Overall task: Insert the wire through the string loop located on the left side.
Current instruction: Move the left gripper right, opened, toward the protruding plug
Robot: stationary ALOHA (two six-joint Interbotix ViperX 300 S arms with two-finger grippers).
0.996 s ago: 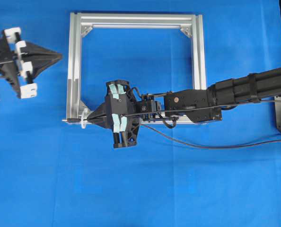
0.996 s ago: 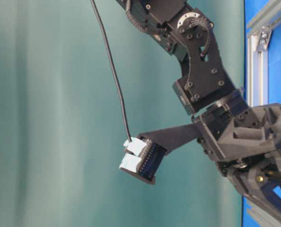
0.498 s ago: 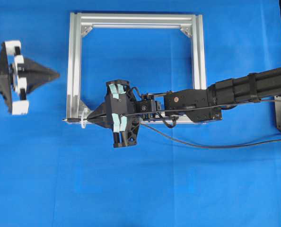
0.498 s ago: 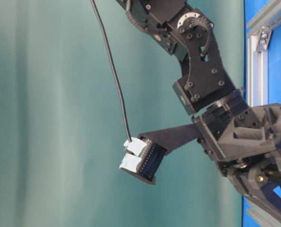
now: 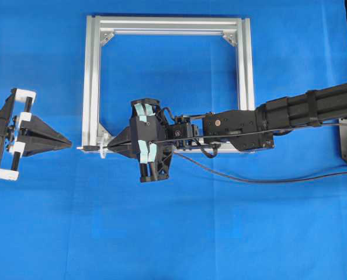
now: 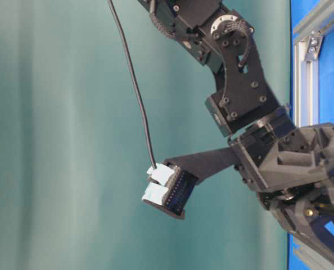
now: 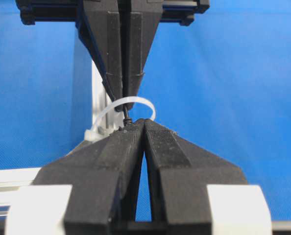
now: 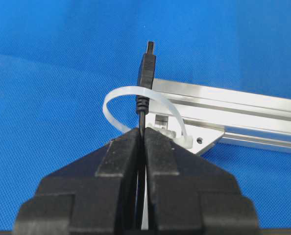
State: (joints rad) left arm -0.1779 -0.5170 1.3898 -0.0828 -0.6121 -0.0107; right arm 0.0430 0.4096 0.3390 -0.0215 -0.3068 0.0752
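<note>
Swinging down the overhead view since a second ago, the left gripper (image 5: 68, 142) now points, jaws shut and empty, straight at the plug, ready to receive it. Just ahead of its tips the wire (image 8: 146, 73) pokes through the string loop (image 8: 117, 98), pinched close behind the plug by the right gripper (image 8: 141, 132), which keeps the limp end stiff and aimed. Beyond lies the frame bar (image 8: 243, 110) anchoring the loop.

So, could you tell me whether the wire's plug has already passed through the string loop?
Yes, the wire's plug pokes out beyond the string loop, which arches around it.
</note>
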